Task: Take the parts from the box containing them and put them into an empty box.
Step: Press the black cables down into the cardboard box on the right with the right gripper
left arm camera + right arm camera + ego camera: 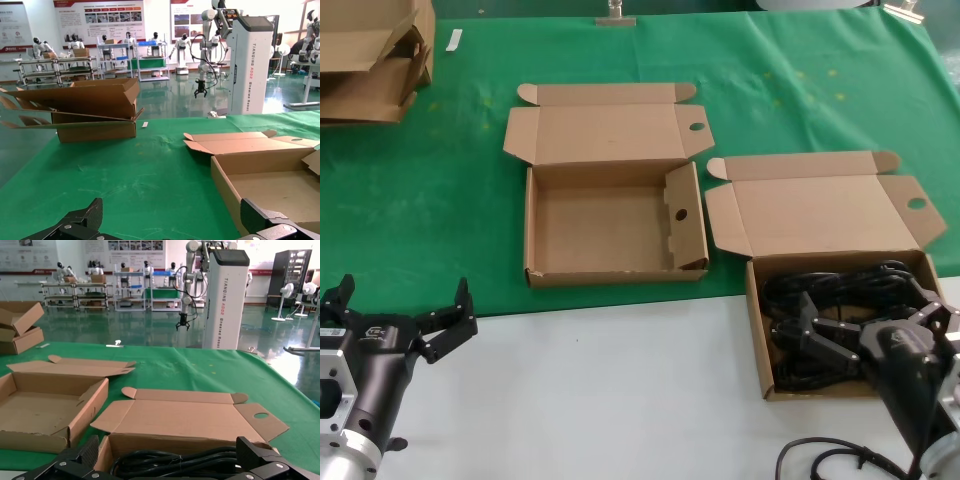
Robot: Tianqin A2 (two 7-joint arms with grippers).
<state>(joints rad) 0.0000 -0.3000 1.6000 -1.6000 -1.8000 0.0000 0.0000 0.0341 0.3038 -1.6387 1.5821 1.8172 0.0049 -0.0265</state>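
Black bundled power cables (820,300) fill the brown cardboard box (754,320) at the right, whose holed lid (820,215) lies open behind it. My right gripper (872,315) is open just over the cables inside this box; its wrist view shows the cables (175,462) between its fingertips (257,452). The empty box (610,225) with an upright holed inner flap (680,212) stands at centre on the green cloth. My left gripper (400,300) is open and empty at the front left, off the empty box's near left corner (225,180).
Open stacked cartons (370,60) lie at the far left back, also in the left wrist view (90,107). The front of the table is white (620,390). A loose black robot cable (830,462) curls at the front right edge.
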